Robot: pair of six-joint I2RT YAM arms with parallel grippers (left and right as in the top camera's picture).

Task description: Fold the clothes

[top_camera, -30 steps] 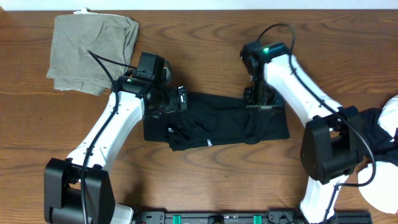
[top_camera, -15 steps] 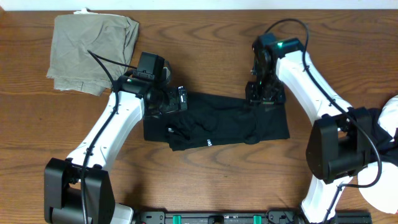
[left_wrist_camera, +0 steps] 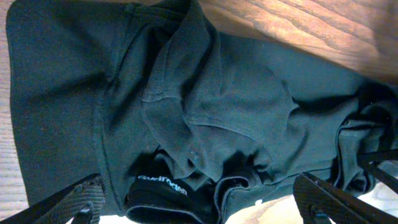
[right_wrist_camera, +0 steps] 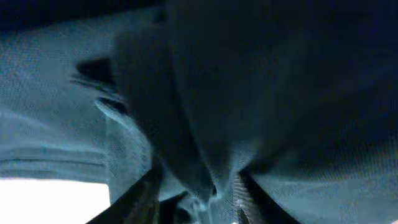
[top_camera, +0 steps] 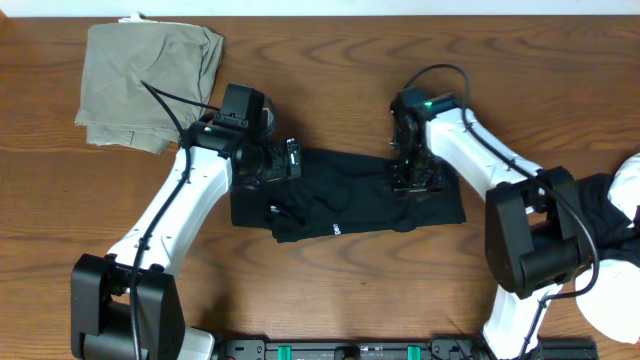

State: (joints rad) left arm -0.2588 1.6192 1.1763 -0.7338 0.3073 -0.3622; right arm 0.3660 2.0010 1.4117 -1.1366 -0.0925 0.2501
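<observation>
A black garment (top_camera: 340,200) lies flattened in a long strip at the middle of the table (top_camera: 330,80), its long side running from nine o'clock to three o'clock; its surface is creased, with a rumpled lump near its six o'clock edge, where a small white print (top_camera: 337,228) shows.

The left pincer (top_camera: 283,160) sits over the strip's ten o'clock corner; its fingers (left_wrist_camera: 68,205) stand wide apart with nothing clasped between them, and the left wrist view looks down past them onto overlapping black layers, seams and the white print on a rolled hem.

The right pincer (top_camera: 413,180) is down on the strip towards its one o'clock part, just inside the far edge; in the right wrist view its fingers (right_wrist_camera: 140,196) stand close together on either side of a raised ridge of the black cloth, touching it, so it is closing on a fold of the black garment; that view is dark and very near, and how much cloth is between the fingers I cannot tell.

A khaki garment (top_camera: 150,80) lies loosely folded at ten o'clock on the table, well apart from the strip; a thin dark cable of the left arm crosses its near corner.

At the table's four o'clock edge a heap of black and white cloth (top_camera: 610,215) lies partly behind the right arm and partly cut off by the picture's border.
</observation>
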